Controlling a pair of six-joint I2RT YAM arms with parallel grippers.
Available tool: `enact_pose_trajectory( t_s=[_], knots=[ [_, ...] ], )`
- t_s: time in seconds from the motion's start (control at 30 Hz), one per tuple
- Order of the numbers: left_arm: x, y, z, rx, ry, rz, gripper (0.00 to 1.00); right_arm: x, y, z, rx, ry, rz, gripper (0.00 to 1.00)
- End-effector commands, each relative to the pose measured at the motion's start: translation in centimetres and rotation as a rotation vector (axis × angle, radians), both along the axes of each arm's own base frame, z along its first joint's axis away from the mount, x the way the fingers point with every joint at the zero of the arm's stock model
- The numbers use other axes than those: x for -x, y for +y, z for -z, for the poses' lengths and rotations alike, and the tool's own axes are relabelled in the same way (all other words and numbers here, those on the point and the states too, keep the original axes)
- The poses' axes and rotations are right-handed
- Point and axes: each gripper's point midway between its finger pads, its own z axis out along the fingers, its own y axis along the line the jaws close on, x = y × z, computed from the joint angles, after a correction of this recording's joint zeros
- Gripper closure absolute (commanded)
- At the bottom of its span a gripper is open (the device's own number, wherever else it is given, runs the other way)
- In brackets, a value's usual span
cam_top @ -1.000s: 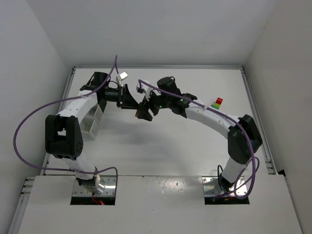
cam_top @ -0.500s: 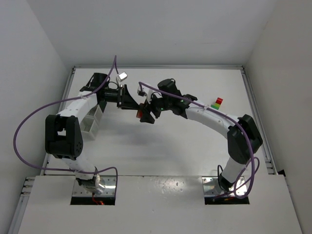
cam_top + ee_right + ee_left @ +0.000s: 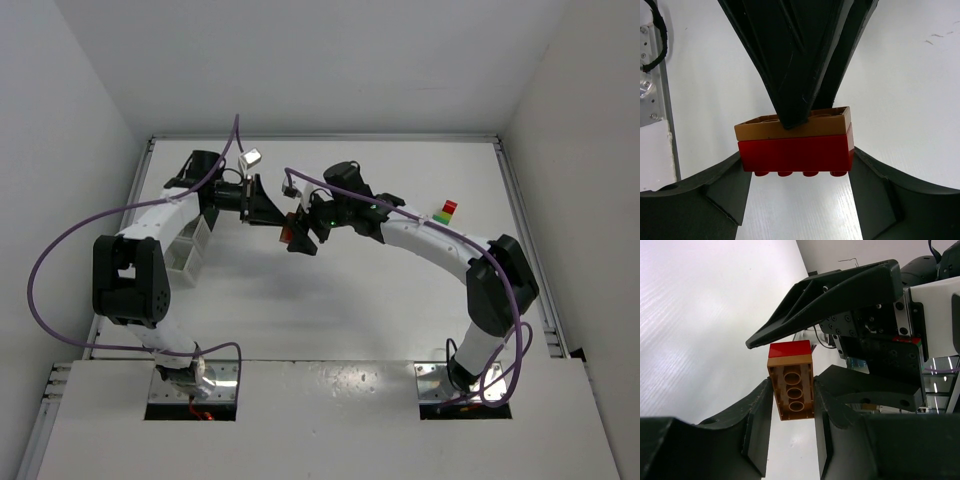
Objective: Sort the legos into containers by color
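Observation:
A red lego (image 3: 795, 152) with an orange lego (image 3: 792, 390) stuck on its underside hangs in mid-air between both grippers. The pair shows as a red spot (image 3: 287, 234) in the top view. My left gripper (image 3: 792, 385) is shut on the orange lego's long sides, and its fingers (image 3: 790, 60) come in from above in the right wrist view. My right gripper (image 3: 796, 160) flanks the red lego's two ends with no gap showing. Two white containers (image 3: 190, 248) stand by the left arm, the others hidden.
A small stack of red, yellow and green legos (image 3: 447, 210) stands on the table at the right, beside the right arm. Metal rails (image 3: 520, 230) run along the table's side edges. White walls close in on three sides.
The right gripper and the stacked legos shifted slightly toward me early in the second. Since then both arms have stayed almost still.

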Motion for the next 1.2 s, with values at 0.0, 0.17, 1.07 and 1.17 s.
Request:
enact_pose_trajectory(
  t_s=[0.0,0.17,1.07,1.17],
  knots=[
    [0.2,0.2,-1.0,0.029,-0.043,0.011,0.93,-0.5,0.4,-2.0,-0.045,-0.063,-0.017,0.26],
    [0.1,0.3,-0.5,0.013,-0.035,-0.001,0.94,-0.6,0.5,-2.4,-0.051,-0.070,-0.017,0.26],
    [0.5,-0.5,0.7,-0.014,0.000,0.005,0.94,-0.7,1.0,-2.6,-0.041,-0.143,-0.047,0.30],
    [0.4,-0.5,1.0,-0.014,0.018,0.003,0.94,-0.8,1.1,-3.0,-0.060,-0.165,-0.046,0.36]
  ],
)
